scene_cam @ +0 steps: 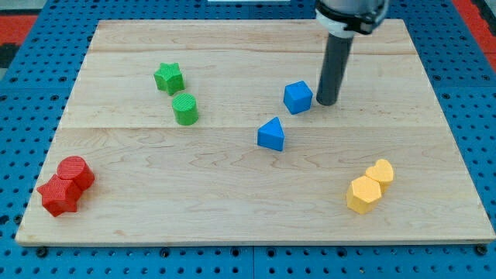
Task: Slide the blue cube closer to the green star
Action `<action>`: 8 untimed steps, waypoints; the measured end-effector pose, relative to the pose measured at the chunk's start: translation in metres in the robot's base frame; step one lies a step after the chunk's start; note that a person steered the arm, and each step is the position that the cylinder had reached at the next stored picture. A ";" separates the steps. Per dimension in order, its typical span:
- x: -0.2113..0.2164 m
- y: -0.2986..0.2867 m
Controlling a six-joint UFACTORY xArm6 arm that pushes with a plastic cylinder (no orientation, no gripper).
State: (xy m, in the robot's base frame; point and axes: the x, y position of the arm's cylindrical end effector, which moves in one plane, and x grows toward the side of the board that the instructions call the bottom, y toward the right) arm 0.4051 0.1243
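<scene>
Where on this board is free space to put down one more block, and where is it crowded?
Free: the bottom middle, between the red blocks and yellow blocks; also the top left corner. Crowded: the centre, where my tip stands beside the blue cube, near the blue triangular block.

Arm (350, 14): cut off by the view's top edge above the rod; mount not visible.
My tip (325, 102): just right of the blue cube (297, 98); contact or gap cannot be told.
Red blocks (66, 185), far lower left of blue cube: overlapping, rear one's shape partly hidden.
</scene>
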 end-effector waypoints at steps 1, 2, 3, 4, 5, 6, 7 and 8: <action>0.003 -0.025; -0.041 -0.072; -0.084 -0.115; -0.104 -0.164; -0.100 -0.195; -0.092 -0.202; -0.095 -0.228; -0.101 -0.261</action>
